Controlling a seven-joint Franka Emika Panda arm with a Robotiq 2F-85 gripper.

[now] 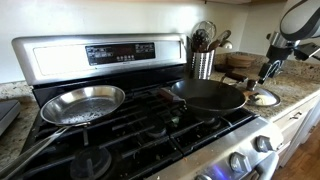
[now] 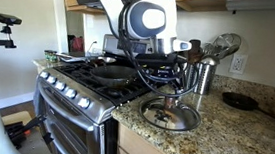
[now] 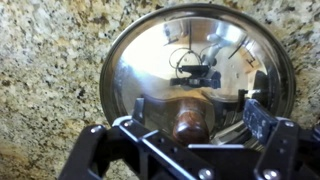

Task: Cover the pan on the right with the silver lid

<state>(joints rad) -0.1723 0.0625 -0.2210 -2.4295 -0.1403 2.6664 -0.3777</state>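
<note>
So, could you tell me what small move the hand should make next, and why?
Probably lower the open hand to the knob: its fingers are still above it, and the silver lid lies on the counter, not yet on the pan.

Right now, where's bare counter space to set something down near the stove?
Bare granite counter lies past the silver lid, away from the stove. Crowded: end effector over the lid, utensil holder behind it, the pan and steel pan on the stove.
</note>
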